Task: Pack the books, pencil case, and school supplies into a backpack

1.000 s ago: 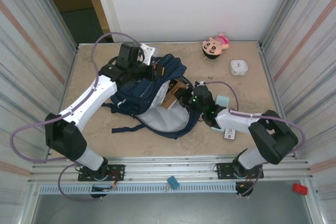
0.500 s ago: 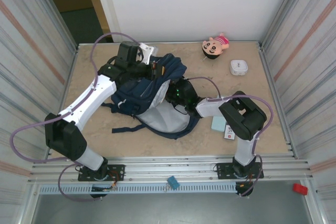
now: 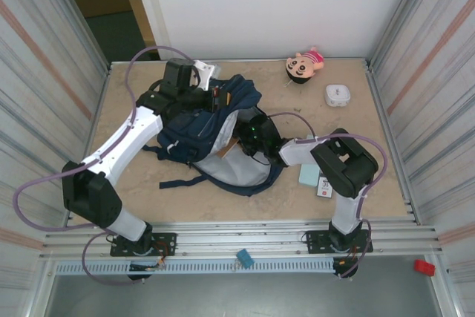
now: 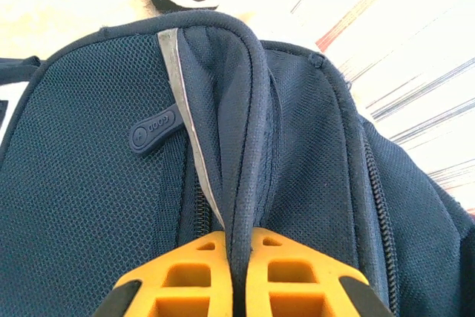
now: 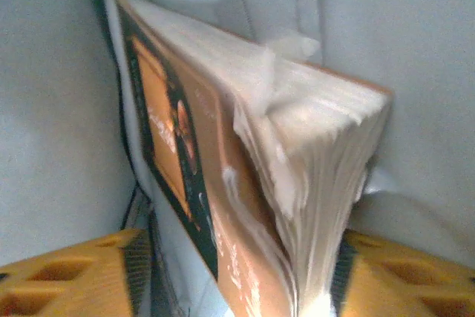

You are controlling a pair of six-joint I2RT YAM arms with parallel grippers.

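While my left claw [image 4: 238,271] is pinching the backpack [image 4: 89,183] rim, my right claw [image 5: 237,280] is opening with the book [image 5: 178,131] between its fingers [image 5: 67,272].

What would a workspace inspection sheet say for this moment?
Surface: tan table, nothing spilled that I can see.
Job's things: backpack lying open; book partly inside against its pale lining; pencil case and supplies pack on the table by the right arm.
Clutter: plush doll and white square box near the far edge.
Tools: left tool shut on the backpack's rim; right tool opening around the book.
Cables: purple cables loop off both arms.
Surroundings: metal walls at the sides, white wall behind.
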